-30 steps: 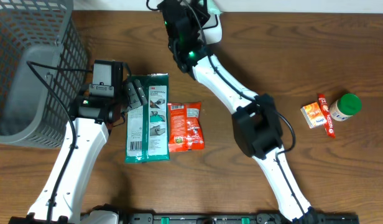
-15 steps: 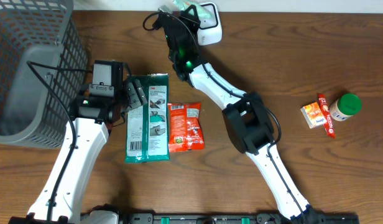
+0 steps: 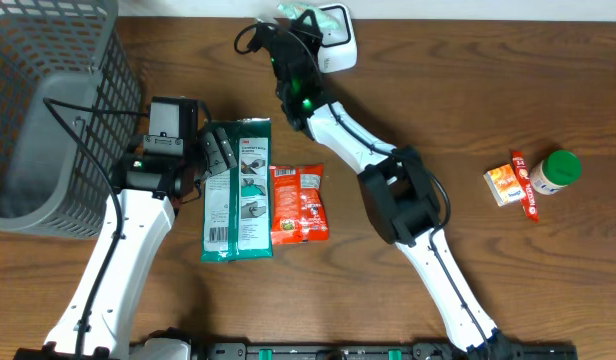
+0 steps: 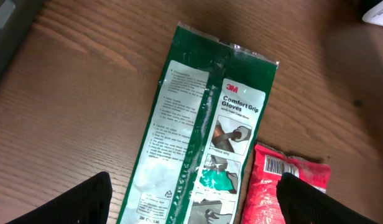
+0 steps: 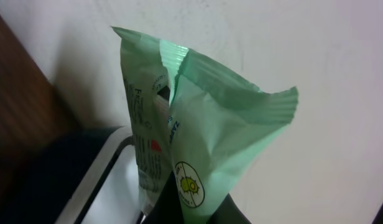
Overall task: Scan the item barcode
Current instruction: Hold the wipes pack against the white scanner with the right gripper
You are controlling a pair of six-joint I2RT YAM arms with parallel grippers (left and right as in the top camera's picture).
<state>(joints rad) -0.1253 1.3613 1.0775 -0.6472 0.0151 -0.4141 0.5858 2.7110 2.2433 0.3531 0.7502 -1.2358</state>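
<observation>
One grey mesh basket sat behind the left gripper, not in play. Left gripper was spread wide, gripping nothing, hovering right above the green glove pack. Red snack pouch lay against that pack's edge, close under one fingertip. White scanner sat at the table's far edge, just beside the right gripper. Right gripper was pressed together, pinching the pale green packet by its bottom end, with the packet standing up above the fingers, close to the scanner. Green-capped bottle, orange box and red stick lay well away from both grippers

Risks, my read, biggest first:
- No read at all: the packet was creased and folded on itself, so the barcode might face away from the scanner or sit bent
- Slip or flop: thin film held only at its lower end, and a quick wrist turn could swing it out of the pinch
- Bump: the fingers were so near the scanner that a small reach error could knock it

Hard to see:
- Overhead cut the packet off at the frame's top, and the arm covered the pinch
- Scanner window was not visible; the wrist view gave only a white rim and a dark body
- Right fingers were cropped at the frame's bottom
- No barcode could be found, and the packet print was too blurry
</observation>
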